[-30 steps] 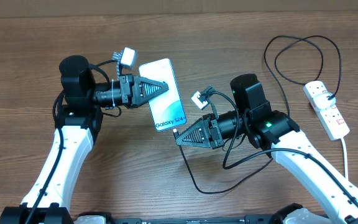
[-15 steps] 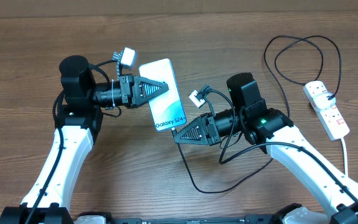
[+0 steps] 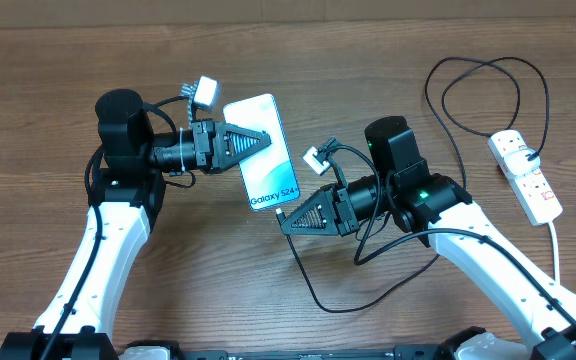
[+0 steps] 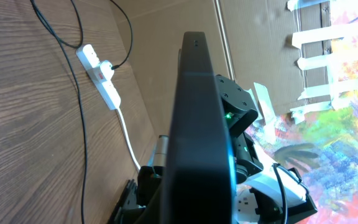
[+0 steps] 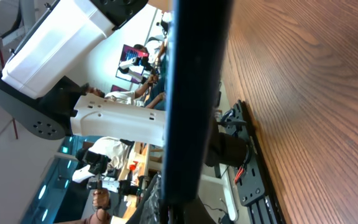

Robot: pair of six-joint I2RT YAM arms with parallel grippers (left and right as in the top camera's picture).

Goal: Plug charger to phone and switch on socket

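Above the counter (image 3: 48,70), the overhead view shows the left hand (image 3: 266,137) clamped on the left edge of the phone (image 3: 276,165). The phone is tilted, with its light-blue screen facing up and "Galaxy S24" readable near its lower end. Just below that end, the right hand (image 3: 286,222) has its fingers drawn together on the plug end of the charger (image 3: 318,302), and the tip sits at the phone's bottom edge. This view does not settle whether the tip is in the port. From the right hand the thin black cable drops toward the near edge of the counter and curves back under the right arm. It then loops wide at the far right before reaching the socket (image 3: 526,177). The socket lies flat near the right edge, well apart from both hands, and its thick white cord (image 3: 556,250) trails toward the front.

From the left wrist, the phone (image 4: 197,124) appears edge-on as a dark slab filling the middle. Behind it stands the right arm (image 4: 232,106), with a green light showing. To the left, the socket (image 4: 99,73) rests on the wood with the charger (image 4: 81,106) running past it and the white cord (image 4: 129,140) leaving its near end.

From the right wrist, a dark vertical bar with a bluish left edge is probably the phone (image 5: 194,93), seen edge-on and very close. The white left arm (image 5: 114,121) is behind it, and the counter (image 5: 303,74) fills the right side.
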